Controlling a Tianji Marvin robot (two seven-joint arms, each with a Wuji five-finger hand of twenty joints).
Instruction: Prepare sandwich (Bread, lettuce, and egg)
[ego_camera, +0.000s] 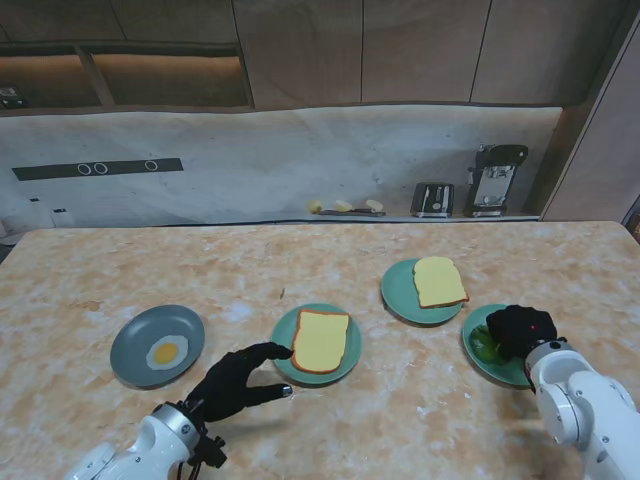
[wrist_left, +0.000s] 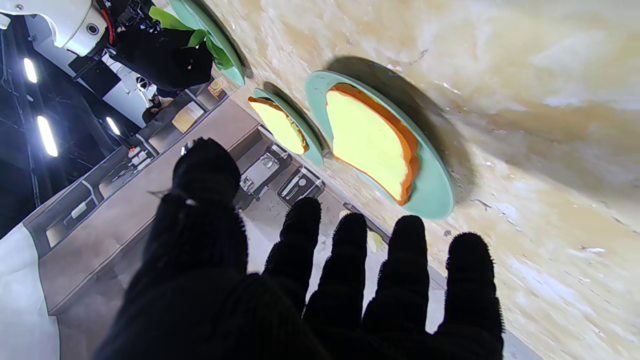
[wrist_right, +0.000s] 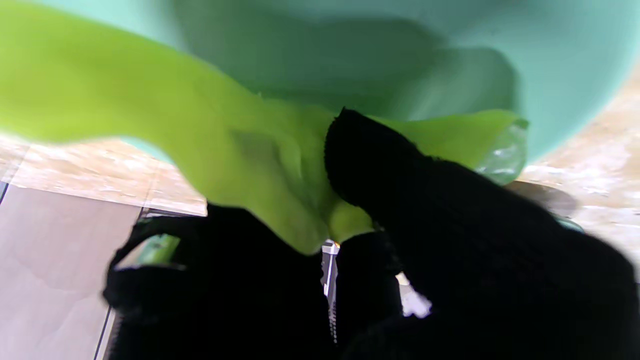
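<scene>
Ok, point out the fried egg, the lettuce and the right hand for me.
fried egg (ego_camera: 166, 352), stand view, on its yolk.
lettuce (wrist_right: 235, 150), right wrist view, on the leaf's middle.
right hand (ego_camera: 520, 329), stand view, on the back of the black glove.

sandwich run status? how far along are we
Early. Done: nothing stacked; both bread slices lie bare on their own plates, and the egg sits on the grey plate. In hand: right robot hand closed on the lettuce over its green plate. Left robot hand open beside the nearer slice. Left: lettuce, egg, top bread.
</scene>
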